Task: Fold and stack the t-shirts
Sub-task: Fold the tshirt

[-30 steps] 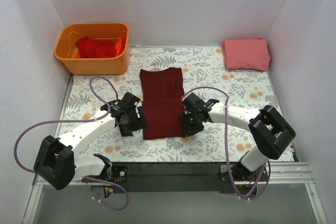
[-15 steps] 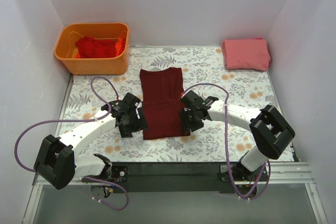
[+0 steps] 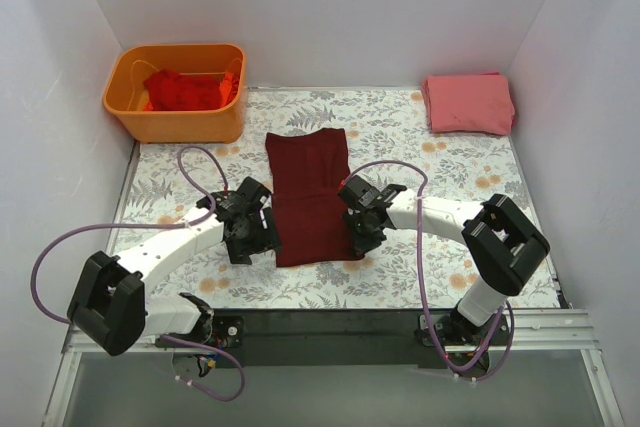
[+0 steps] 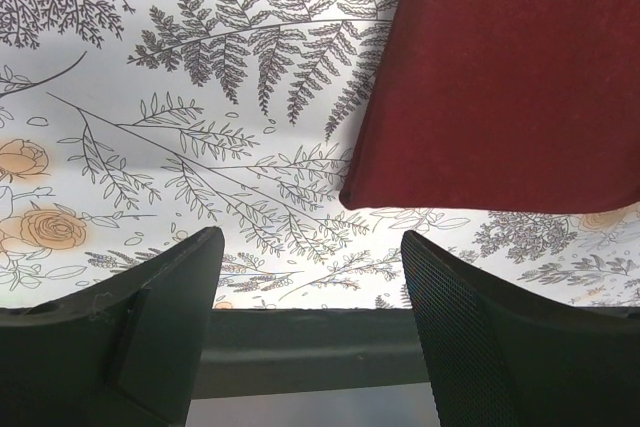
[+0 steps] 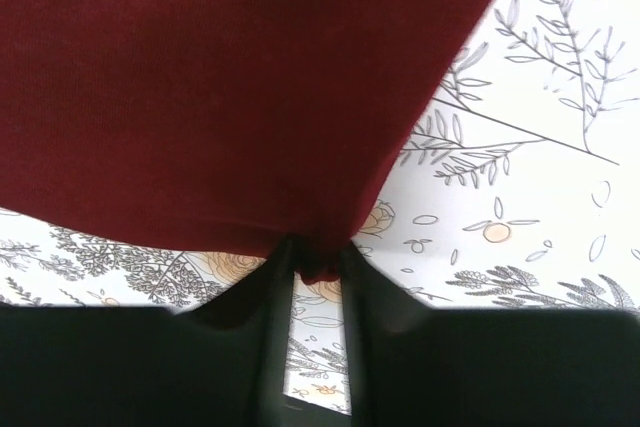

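Right wrist only: dark maroon cotton t-shirt (image 5: 220, 97) is pinched by right gripper (image 5: 318, 277) | left gripper (image 4: 310, 287) held wide | upper-left orange plastic bin (image 3: 128, 119): red t-shirts (image 3: 180, 89)

Bare cloth (image 3: 400, 132) flanks the maroon shirt (image 3: 312, 192); orange bin (image 3: 175, 127) and pink shirt (image 3: 468, 104) fill the far corners.

Top cam looks down from 6 o'clock behind me; my wrist cams close-up, all sharing maroon shirt (image 3: 308, 187).
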You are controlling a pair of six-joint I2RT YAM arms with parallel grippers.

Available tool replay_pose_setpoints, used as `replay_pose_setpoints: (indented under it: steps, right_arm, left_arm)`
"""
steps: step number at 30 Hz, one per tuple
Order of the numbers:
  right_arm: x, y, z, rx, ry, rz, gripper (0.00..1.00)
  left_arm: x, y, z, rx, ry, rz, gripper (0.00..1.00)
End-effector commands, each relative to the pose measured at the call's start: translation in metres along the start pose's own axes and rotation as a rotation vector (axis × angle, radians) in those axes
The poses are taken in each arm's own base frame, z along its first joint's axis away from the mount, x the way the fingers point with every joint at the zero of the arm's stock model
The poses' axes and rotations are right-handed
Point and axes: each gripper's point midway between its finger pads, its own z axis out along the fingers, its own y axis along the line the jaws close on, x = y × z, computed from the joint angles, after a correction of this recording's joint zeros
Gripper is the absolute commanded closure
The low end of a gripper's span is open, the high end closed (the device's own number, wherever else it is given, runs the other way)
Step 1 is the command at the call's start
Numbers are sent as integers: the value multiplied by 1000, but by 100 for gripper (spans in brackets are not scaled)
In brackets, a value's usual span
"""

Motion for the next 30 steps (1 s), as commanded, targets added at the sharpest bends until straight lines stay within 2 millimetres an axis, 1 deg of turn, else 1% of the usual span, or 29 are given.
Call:
replay_pose_setpoints:
  steps: [1, 3, 4, 9, 11, 12, 13, 14, 17, 20, 30]
  right_arm:
    - [29, -18, 13, 85, 107, -11, 77]
    - [32, -18, 14, 83, 115, -16, 88]
    - [32, -16, 14, 80, 115, -22, 98]
    - [30, -11, 13, 71, 105, -47, 99]
    - [30, -9, 14, 63, 100, -57, 99]
    - [30, -7, 14, 59, 101, -63, 99]
    - [31, -7, 15, 58, 101, -69, 99]
    - [31, -6, 15, 56, 102, -71, 99]
    - [31, -4, 16, 48, 101, -81, 99]
    - [32, -3, 16, 41, 103, -87, 99]
    - [32, -2, 18, 30, 103, -93, 99]
  left_arm:
    - [-6, -5, -5, -11, -13, 11, 29]
    - [-3, -6, -4, -10, 2, 16, 29]
    - [-1, -7, -3, -16, 9, 22, 29]
    - [3, -12, 3, -48, 37, 27, 29]
    - [6, -15, 5, -57, 49, 33, 34]
    - [7, -18, 6, -65, 53, 35, 37]
    - [8, -20, 8, -73, 56, 34, 45]
    - [9, -21, 9, -77, 57, 37, 50]
    - [7, -24, 15, -111, 51, 44, 61]
    - [7, -21, 22, -158, 58, 54, 63]
    - [18, -18, 41, -188, 98, 73, 61]
